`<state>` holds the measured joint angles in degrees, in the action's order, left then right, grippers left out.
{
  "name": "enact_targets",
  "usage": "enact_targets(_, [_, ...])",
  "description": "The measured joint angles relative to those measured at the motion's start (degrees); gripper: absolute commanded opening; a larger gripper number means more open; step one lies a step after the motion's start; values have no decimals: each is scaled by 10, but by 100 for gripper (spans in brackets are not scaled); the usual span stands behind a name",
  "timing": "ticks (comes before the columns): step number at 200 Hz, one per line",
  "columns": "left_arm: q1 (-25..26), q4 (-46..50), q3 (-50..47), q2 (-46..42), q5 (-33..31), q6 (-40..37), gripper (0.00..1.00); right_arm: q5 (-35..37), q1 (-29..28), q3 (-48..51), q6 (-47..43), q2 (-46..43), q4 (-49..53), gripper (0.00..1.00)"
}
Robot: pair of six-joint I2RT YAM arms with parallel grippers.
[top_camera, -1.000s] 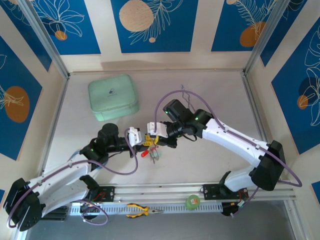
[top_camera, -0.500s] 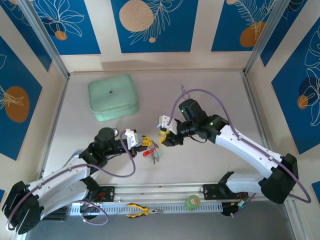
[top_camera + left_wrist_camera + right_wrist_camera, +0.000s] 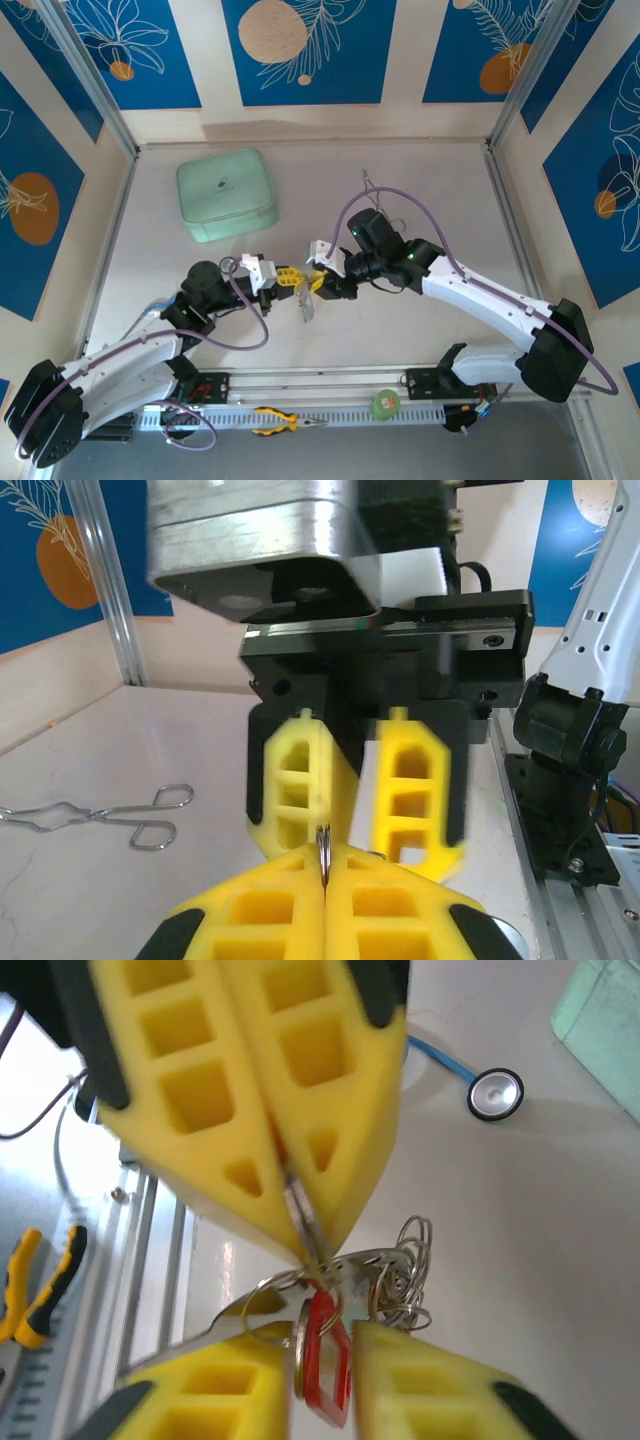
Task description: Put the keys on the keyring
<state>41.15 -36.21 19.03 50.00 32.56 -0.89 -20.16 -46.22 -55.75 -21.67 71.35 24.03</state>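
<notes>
R gripper (image 3: 317, 282) back in vs half a sec ago, now tip-to-tip w/ L gripper (image 3: 288, 278) above table (image 3: 420, 330), L jaws closed, pinching keyring (image 3: 299, 1210) by its edge, R jaws slightly apart, straddling red-tagged keys (image 3: 325, 1365) hanging under ring

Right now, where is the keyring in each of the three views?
Top external: keyring mid-frame, at the tip of the left tool.
Left wrist: bottom centre, a thin metal edge poking up from the left tool's shut yellow fingers.
Right wrist: centre, pinched by those fingers from above.
Shared landmark: the left tool's yellow fingers.
</notes>
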Motion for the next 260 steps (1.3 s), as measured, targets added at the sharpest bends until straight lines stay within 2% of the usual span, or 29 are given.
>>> enact_targets(18, [-1, -27, -9, 5, 0, 13, 0, -3, -4, 0, 9, 6, -10, 0])
enact_targets(46, [-2, -90, -19, 31, 0, 42, 0, 0, -22, 0, 18, 23, -30, 0])
enact_targets(89, [-2, -121, -29, 41, -2, 56, 0, 17, -33, -1, 18, 31, -40, 0])
enact_targets(92, [-2, -122, -29, 41, -2, 56, 0, 17, -33, -1, 18, 31, -41, 2])
enact_targets(109, [-2, -130, -29, 41, -4, 56, 0, 17, -26, -1, 19, 26, -39, 28])
enact_targets(124, [-2, -140, -29, 41, -5, 55, 0, 17, -12, 0, 18, 16, -37, 34])
enact_targets(177, [-2, -139, -29, 37, 3, 49, 0, -45, 59, 28, 20, -64, -38, 32])
enact_targets(210, [-2, -139, -29, 42, 20, 49, 0, -84, 61, 28, 30, -69, -54, 30])
enact_targets(260, [-2, -139, -28, 56, 37, 49, 0, -101, 50, 28, 40, -50, -73, 24])
